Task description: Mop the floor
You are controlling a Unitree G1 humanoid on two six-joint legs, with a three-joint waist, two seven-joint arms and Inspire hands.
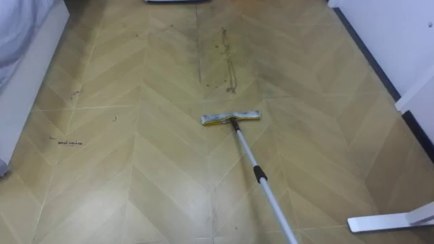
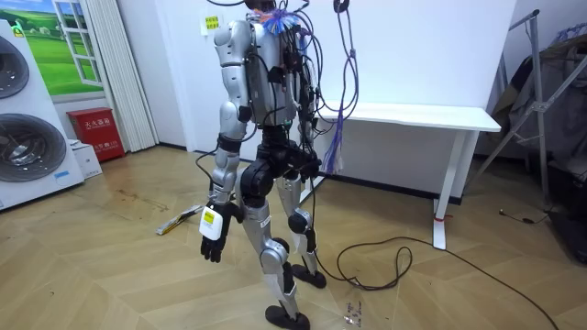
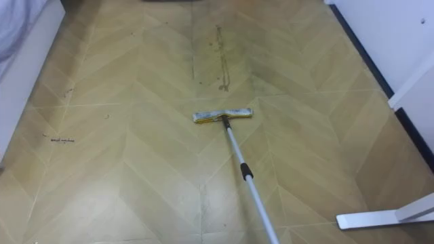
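Mop (image 1: 230,118) is seen with its head on the wooden herringbone floor (image 1: 135,169), ahead of the robot. Head: flat, narrow, rectangular, with a yellowish-grey pad, set crosswise. Handle: thin pale metal, joined at the head's middle, with a black collar (image 1: 260,173) partway along; it is run back to the lower right and cut off by the frame edge. Its upper end is most likely held in the robot's right hand.

A dark streaky stain (image 1: 224,64) is noted just beyond the head, not touched by it. A white table foot (image 1: 386,222) is seen at lower right.

In the room view the robot is found standing upright beside the white table (image 2: 422,115). Left hand (image 2: 213,240) is hung at its side, fingers loose and pointing down, nothing held.
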